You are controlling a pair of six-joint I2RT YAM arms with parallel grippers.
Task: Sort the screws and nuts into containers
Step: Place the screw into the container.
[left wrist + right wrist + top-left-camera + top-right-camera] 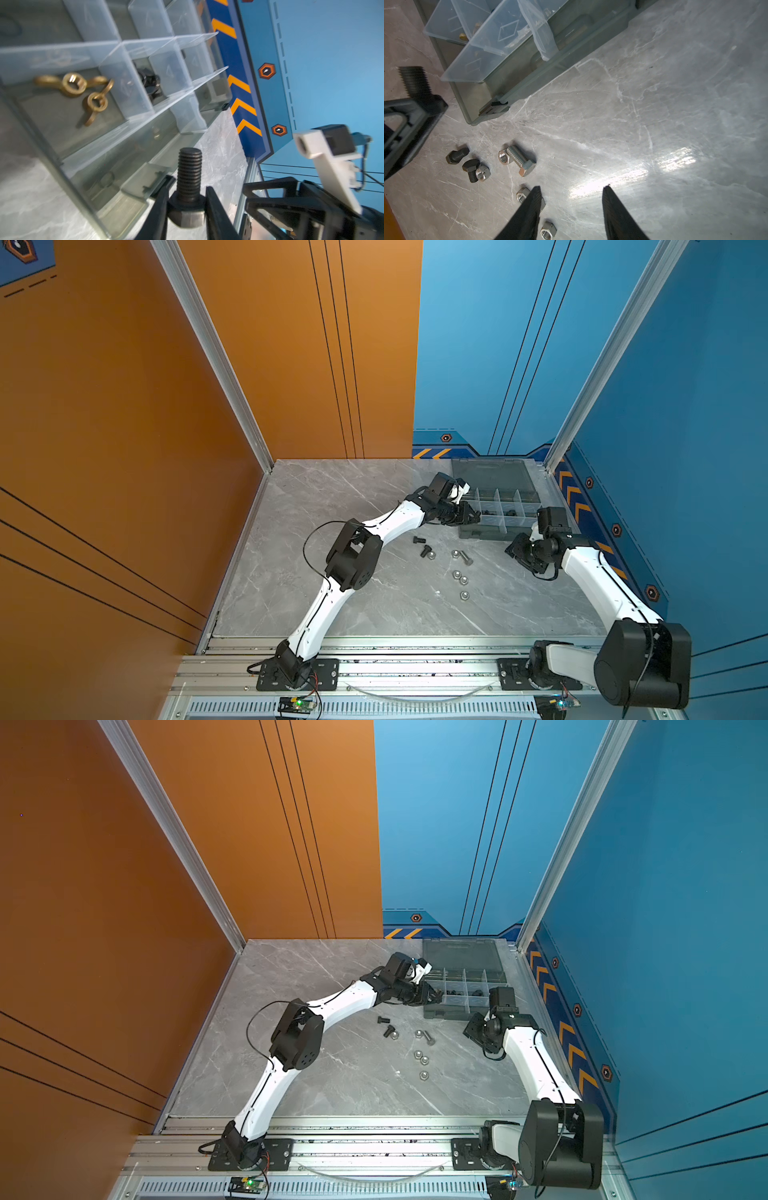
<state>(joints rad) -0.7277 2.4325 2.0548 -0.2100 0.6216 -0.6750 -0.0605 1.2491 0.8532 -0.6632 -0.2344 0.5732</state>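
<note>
Marble top [332,593]: three loose bolts [419,539], five nuts [464,595]

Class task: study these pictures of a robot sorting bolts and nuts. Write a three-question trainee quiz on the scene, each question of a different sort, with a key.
1. What does the left claw hold?
A. a washer
B. a black bolt
C. a spring
2. True or false: the right claw is shut.
3. How many silver bolts lie on the table?

Key
1. B
2. False: it is open, with nothing between its fingers.
3. One
</note>
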